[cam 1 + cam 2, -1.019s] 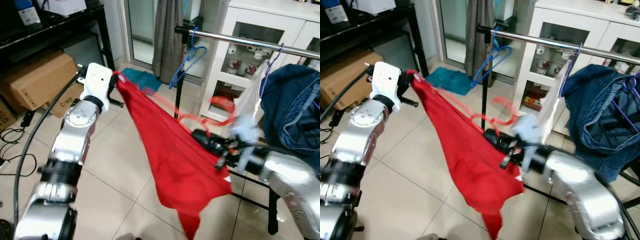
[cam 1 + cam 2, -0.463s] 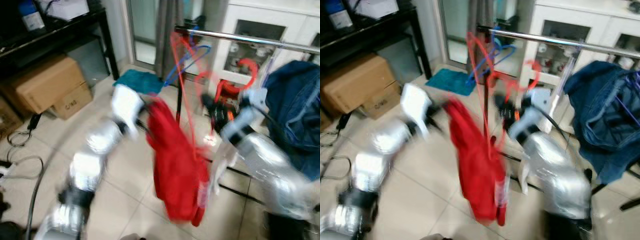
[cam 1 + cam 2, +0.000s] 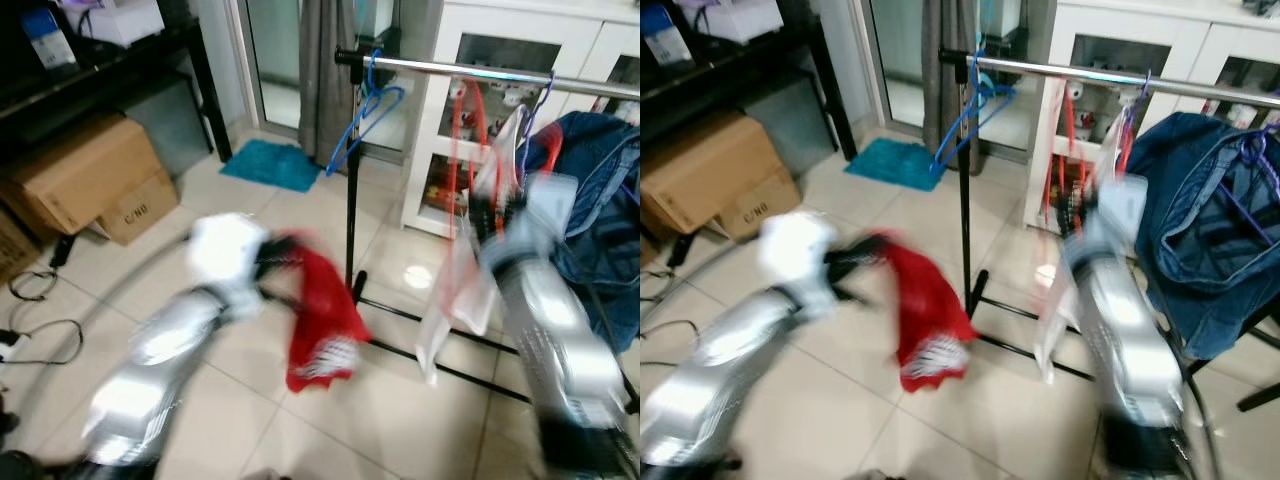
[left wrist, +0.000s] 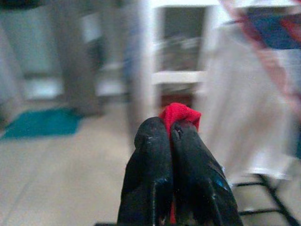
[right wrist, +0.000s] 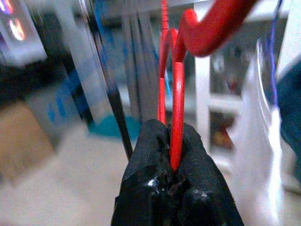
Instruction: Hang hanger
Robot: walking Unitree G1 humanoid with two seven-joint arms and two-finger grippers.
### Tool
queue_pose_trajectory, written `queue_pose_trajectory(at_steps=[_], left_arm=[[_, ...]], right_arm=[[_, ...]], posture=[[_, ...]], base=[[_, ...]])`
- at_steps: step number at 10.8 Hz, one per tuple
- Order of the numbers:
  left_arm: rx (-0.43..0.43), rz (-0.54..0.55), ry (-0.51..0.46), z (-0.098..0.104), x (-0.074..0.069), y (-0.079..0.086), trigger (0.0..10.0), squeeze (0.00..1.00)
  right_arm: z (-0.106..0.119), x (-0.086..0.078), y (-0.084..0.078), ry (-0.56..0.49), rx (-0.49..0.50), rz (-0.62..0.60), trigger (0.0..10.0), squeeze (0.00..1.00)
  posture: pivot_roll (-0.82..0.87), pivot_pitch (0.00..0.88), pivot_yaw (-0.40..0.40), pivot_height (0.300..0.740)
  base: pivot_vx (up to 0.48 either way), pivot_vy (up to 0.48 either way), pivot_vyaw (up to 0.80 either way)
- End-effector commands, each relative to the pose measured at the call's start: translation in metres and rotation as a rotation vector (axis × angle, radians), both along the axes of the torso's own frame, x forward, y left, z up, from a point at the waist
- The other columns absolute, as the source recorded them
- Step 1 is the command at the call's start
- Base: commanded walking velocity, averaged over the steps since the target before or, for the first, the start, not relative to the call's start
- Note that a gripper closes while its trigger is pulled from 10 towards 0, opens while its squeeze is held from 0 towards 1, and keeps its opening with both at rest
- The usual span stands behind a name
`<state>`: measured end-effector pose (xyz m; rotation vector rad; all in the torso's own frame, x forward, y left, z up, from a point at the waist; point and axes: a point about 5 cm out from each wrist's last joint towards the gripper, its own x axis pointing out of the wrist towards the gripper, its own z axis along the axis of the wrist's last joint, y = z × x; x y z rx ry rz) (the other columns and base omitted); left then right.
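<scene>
1. my right tool (image 5: 175,155) is clamped tight on the red hanger (image 5: 176,94), gripping it on the stem just below the hook, with no gap showing between the two black fingers (image 5: 150,155).
2. in the head views the red hanger (image 3: 462,140) is up by the chrome rail (image 3: 470,68), between the blue hanger (image 3: 365,115) near the rail's left end and the denim garment (image 3: 605,190) draped on the right. the view is too blurred to tell whether the hook is still over the rail or just beside it.
3. my left tool (image 4: 171,141) is pinched closed on a fold of the red cloth (image 4: 181,113), and in the head view that red cloth (image 3: 318,325) hangs low in a bunch, well below the rail and beside the rack's black upright (image 3: 351,190).
4. i judge the step in hand to be taking the hanger away from the rail with the right arm while the left keeps the cloth gathered.
5. the next move is to turn to the table with the hanger and the red cloth still held.
6. the hanger should come clear of the rail, not tangled in the white garment (image 3: 455,290) hanging close by.
7. only once at the table should either tool let go.
</scene>
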<state>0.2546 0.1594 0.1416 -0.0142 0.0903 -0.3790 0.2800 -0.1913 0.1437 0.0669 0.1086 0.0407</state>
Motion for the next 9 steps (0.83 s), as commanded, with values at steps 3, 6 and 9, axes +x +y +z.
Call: queue_pose_trajectory(at_steps=[3, 6, 9], left_arm=[[0.109, 0.177, 0.067, -0.017, -0.019, 0.02, 10.0, 0.0], [0.151, 0.131, 0.08, -0.026, -0.022, 0.011, 10.0, 0.0], [0.16, 0.112, 0.053, -0.022, -0.019, 0.004, 10.0, 0.0]], right_arm=[[-0.02, -0.02, 0.005, 0.086, -0.056, 0.001, 10.0, 0.0], [-0.025, -0.034, 0.008, 0.114, -0.094, -0.065, 10.0, 0.0], [-0.024, -0.034, 0.007, 0.109, -0.125, -0.057, 10.0, 0.0]], posture=[[-0.1, 0.0, 0.042, 0.74], [-0.14, 0.0, 0.066, 0.74], [-0.13, 0.0, 0.056, 0.74]], base=[[0.0, 0.0, -0.8], [0.0, 0.0, -0.8], [0.0, 0.0, -0.8]])
